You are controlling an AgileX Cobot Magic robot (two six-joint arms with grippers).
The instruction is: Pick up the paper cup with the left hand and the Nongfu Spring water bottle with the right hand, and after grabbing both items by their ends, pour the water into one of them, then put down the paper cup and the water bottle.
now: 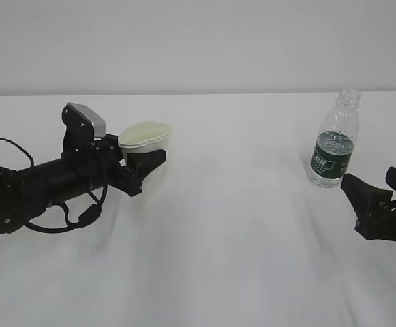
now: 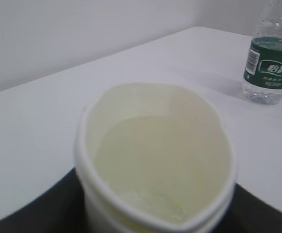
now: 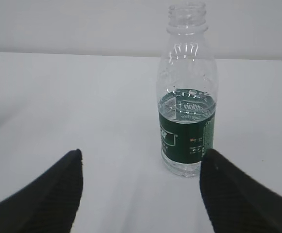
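The left hand's fingers squeeze the paper cup above the table. The right hand is wide open, empty, near the standing Nongfu Spring water bottle.

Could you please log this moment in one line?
left claw: holds cup | right claw: open, short of bottle | pour: pending

Paper cup, squeezed oval with water inside, fills the foreground; Nongfu Spring water bottle stands near the table's far corner.
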